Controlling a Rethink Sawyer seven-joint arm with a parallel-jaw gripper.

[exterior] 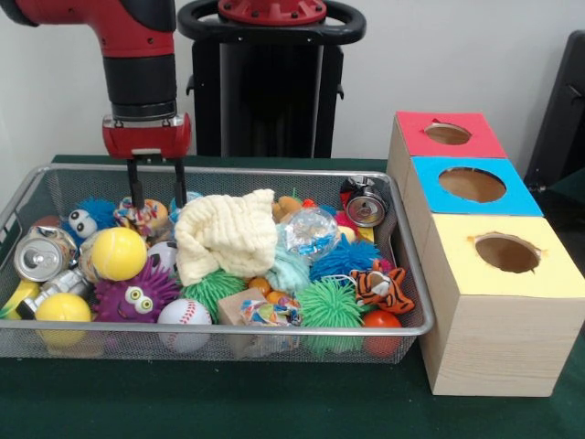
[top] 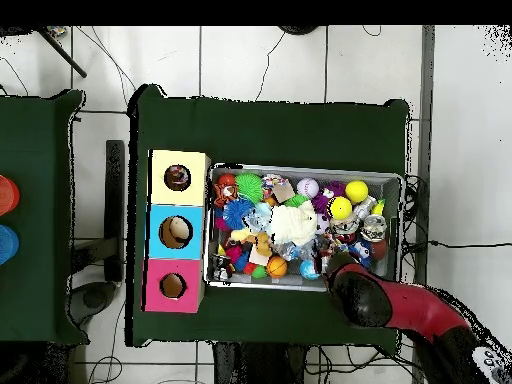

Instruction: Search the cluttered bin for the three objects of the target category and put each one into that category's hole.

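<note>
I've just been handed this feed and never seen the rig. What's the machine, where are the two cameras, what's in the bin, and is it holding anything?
It is a red and black robot arm with a gripper. One picture looks across the table at it; the other looks straight down. On the green table a wire bin holds toys: a yellow ball, a baseball, a cream cloth, a toy tiger, cans and spiky balls. Beside it stand three boxes with holes on top: red, blue, yellow. The two fingers hang apart at the bin's far corner, holding nothing.
</note>
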